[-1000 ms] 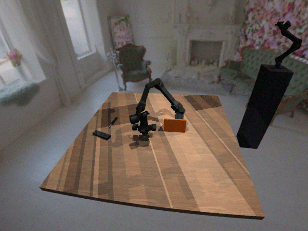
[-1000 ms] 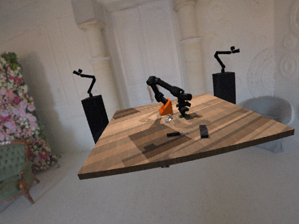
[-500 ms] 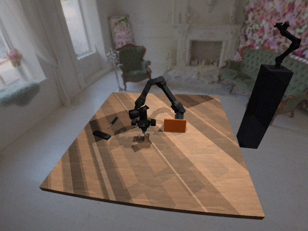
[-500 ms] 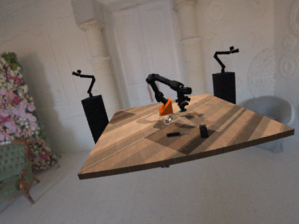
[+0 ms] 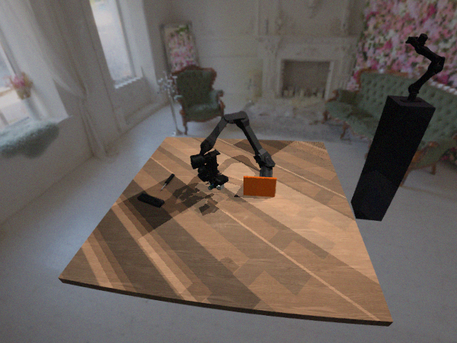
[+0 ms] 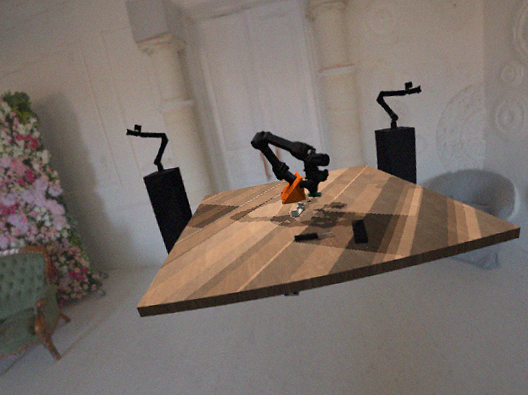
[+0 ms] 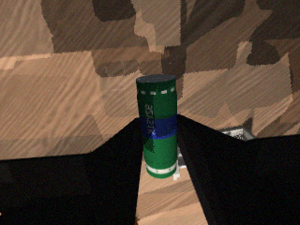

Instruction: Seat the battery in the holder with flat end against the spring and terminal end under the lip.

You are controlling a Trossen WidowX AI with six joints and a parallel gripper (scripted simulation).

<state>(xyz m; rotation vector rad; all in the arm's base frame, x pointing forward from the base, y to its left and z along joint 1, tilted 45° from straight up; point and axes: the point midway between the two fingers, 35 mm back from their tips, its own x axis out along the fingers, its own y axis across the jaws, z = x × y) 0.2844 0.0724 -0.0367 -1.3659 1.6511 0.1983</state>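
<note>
A green battery (image 7: 157, 100) with a blue band sits between my two black fingers in the wrist view, with its dark flat end tilted toward the camera. My gripper (image 7: 157, 122) (image 5: 216, 185) (image 6: 314, 193) is shut on its middle, low over the wooden table (image 5: 258, 258). A small part of the grey battery holder (image 7: 234, 134) shows just behind my right finger. In the exterior view the holder (image 6: 297, 209) lies on the table a little to the left of the gripper. I cannot tell whether the battery touches the table.
An orange wedge block (image 5: 259, 186) (image 6: 292, 191) stands next to the arm's base, close to the gripper. A black flat slab (image 5: 150, 200) (image 6: 359, 230) and a dark screwdriver (image 5: 167, 181) (image 6: 312, 235) lie further out on the table. Black camera pillars (image 5: 390, 158) stand beside the table.
</note>
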